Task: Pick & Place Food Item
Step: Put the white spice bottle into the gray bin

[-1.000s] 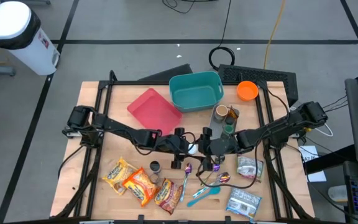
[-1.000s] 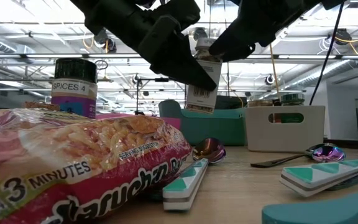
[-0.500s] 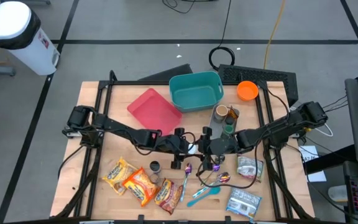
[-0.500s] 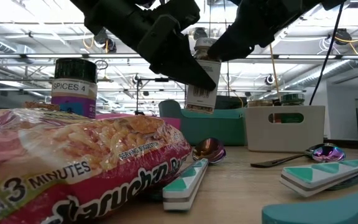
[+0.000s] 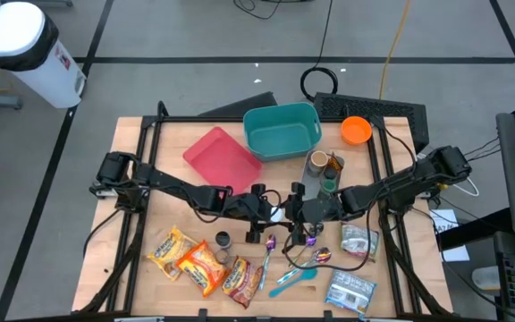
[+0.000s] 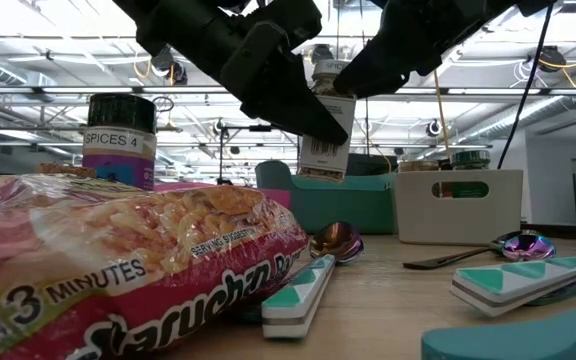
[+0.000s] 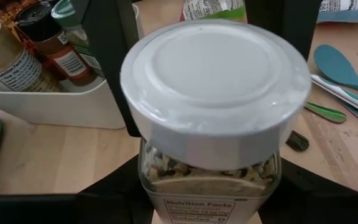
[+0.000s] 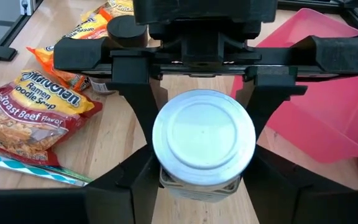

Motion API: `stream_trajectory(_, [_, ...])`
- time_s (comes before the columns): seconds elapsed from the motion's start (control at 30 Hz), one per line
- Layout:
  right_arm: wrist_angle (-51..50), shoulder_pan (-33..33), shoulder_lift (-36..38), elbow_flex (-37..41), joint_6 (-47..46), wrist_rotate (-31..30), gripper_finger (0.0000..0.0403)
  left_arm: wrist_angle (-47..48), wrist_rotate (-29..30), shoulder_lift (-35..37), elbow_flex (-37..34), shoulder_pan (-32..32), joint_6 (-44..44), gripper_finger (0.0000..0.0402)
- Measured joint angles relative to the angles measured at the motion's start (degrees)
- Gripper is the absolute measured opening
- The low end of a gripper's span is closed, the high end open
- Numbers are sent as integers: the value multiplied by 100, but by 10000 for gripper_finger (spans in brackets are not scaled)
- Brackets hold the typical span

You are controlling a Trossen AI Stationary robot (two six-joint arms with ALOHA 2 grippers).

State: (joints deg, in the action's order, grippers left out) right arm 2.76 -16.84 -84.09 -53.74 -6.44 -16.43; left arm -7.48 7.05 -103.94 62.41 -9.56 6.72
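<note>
L gripper (image 5: 271, 215) & R gripper (image 5: 290, 215) both clamped on white-lidded spice jar (image 6: 325, 130), held above table (image 5: 150, 188) centre, near caddy (image 6: 458, 205).

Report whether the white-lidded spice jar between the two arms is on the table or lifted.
Lifted. In the low view the jar hangs clear above the tabletop, held between the left pincer and right pincer.

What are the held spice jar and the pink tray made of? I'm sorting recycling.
The spice jar looks like clear plastic or glass, contents showing through, under a matte white plastic-looking lid. The pink tray looks like smooth moulded plastic.
</note>
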Motion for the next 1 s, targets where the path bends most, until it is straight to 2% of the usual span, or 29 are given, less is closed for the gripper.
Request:
stream_trajectory(0.17, [0,0,0,0,3,9,184,0,0,0,0,0,-21,211])
stream_trajectory(0.4, [17,-3,0,0,49,44,186,-40,-49,2,0,-4,-109,251])
stream_trajectory(0.8, [-362,-2,285,0,-92,27,183,-150,18,79,0,0,-271,220])
stream_trajectory(1.0, [-864,-17,680,-30,-294,-142,183,-28,67,611,-7,-71,-398,240])
